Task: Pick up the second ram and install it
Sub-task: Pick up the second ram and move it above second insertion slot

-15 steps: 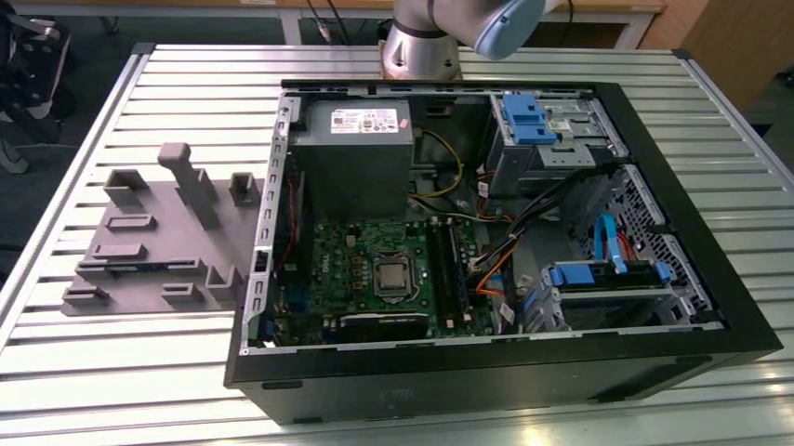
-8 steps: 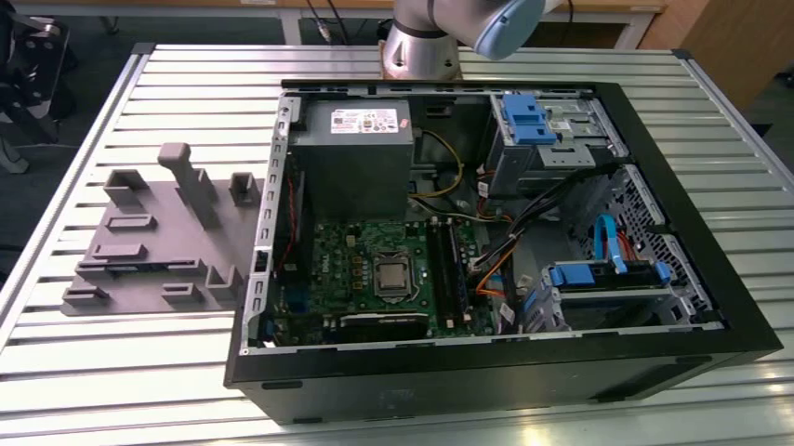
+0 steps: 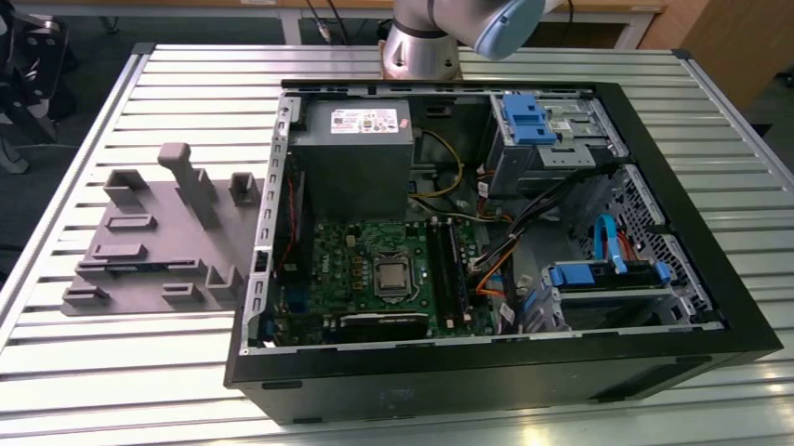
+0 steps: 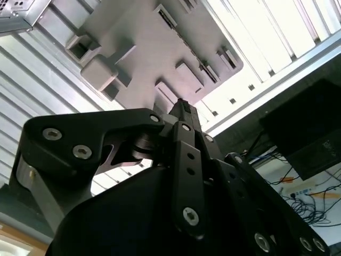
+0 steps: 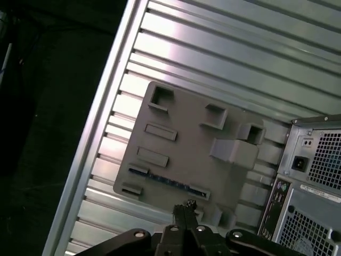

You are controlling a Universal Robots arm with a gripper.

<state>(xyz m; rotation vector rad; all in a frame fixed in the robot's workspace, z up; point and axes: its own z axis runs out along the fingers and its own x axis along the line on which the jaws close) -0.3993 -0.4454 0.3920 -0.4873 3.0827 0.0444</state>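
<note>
Well, at the exterior view's left a grey fixture plate (image 3: 155, 232) lies flat. The second ram (image 5: 169, 182) rests in a slot along the plate's edge, near the tips of the gripper (image 5: 186, 207). Further right, just beside the plate, sits the open computer case (image 3: 496, 372) with its motherboard (image 3: 360, 260) showing. The gripper hangs over the plate, pointing down at it, fingers pressed together and empty. Everything sits on a slatted aluminium table (image 3: 125, 372), with dark floor (image 5: 42, 106) past its edge.
</note>
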